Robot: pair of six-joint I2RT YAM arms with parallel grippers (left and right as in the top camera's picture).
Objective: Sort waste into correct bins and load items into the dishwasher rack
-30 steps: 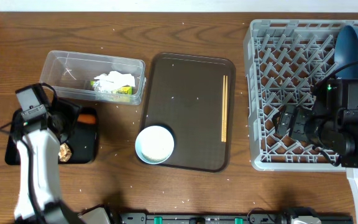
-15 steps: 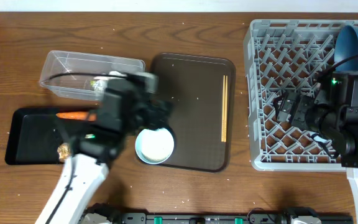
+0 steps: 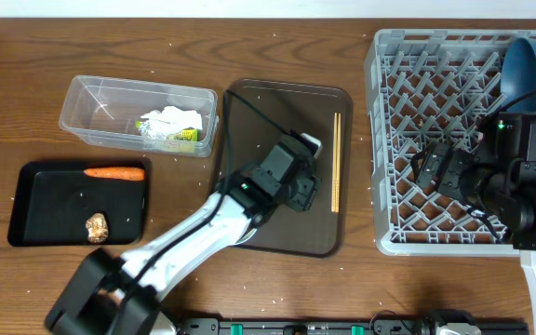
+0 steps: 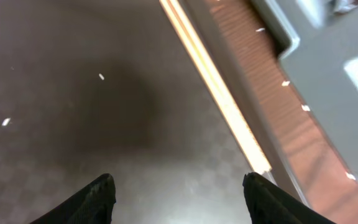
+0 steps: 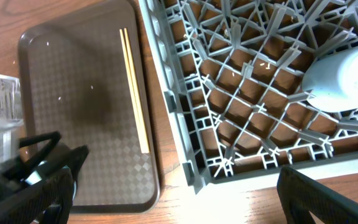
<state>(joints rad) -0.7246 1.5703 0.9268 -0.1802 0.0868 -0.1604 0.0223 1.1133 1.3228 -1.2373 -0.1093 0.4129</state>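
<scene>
My left fingers (image 4: 98, 199) stand apart and empty over the dark brown serving tray (image 3: 277, 130), just beside the wooden chopsticks (image 3: 336, 163) that lie along its right side. My right fingers (image 5: 328, 196) gape wide with nothing between them above the grey dishwasher rack (image 3: 408, 74), where the blue bowl (image 3: 529, 65) sits in the far right corner. The tissue (image 3: 170, 118) and the green-and-silver wrapper (image 3: 177, 136) lie in the clear tub (image 3: 100, 100), the wrapper's print too small to read, and the carrot (image 3: 114, 173) and brown lump (image 3: 97, 226) lie apart in the black tray (image 3: 54, 200).
</scene>
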